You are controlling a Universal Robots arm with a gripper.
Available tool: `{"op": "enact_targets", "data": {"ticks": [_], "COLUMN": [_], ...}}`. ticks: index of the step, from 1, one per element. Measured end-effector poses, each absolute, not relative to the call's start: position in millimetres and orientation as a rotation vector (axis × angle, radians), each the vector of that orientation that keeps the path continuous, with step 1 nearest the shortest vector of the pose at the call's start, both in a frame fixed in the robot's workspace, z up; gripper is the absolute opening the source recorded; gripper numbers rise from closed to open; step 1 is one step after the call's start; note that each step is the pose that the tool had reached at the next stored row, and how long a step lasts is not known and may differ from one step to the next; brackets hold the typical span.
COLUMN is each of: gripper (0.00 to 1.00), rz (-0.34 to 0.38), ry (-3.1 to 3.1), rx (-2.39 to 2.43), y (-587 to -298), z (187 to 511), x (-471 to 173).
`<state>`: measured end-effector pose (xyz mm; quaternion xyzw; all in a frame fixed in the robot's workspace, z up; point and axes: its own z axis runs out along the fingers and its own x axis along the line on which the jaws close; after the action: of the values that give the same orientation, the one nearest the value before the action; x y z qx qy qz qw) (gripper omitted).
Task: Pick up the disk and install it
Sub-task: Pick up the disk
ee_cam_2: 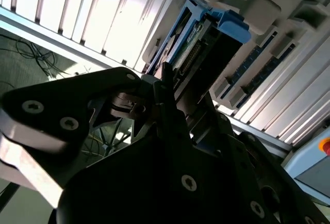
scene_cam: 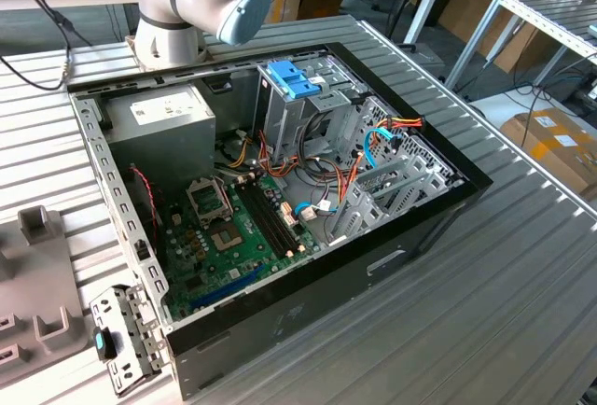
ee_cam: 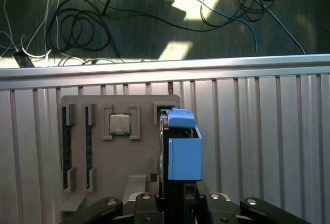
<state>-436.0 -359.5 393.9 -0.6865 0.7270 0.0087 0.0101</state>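
The jaws clamp the disk edge-on over the grey holder by the tabletop edge; keeping it square should avoid snagging.

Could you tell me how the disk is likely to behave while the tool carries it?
The disk looks stiff: a flat slab, held in the tool with no sag. Its blue plastic rails may be smooth, so it could slip under a light grip. The exposed connector probably makes it sensitive to knocks.

Dark disk framed bright blue; motherboard green.
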Motion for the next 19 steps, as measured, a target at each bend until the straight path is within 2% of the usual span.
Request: {"op": "enact_targets", "data": {"ticks": [19], "gripper": [0.35], "rz": [0.027], "ry": [2.264], "rx": [-2.149], "y": [-359], "z": [487], "x": [-436]}}
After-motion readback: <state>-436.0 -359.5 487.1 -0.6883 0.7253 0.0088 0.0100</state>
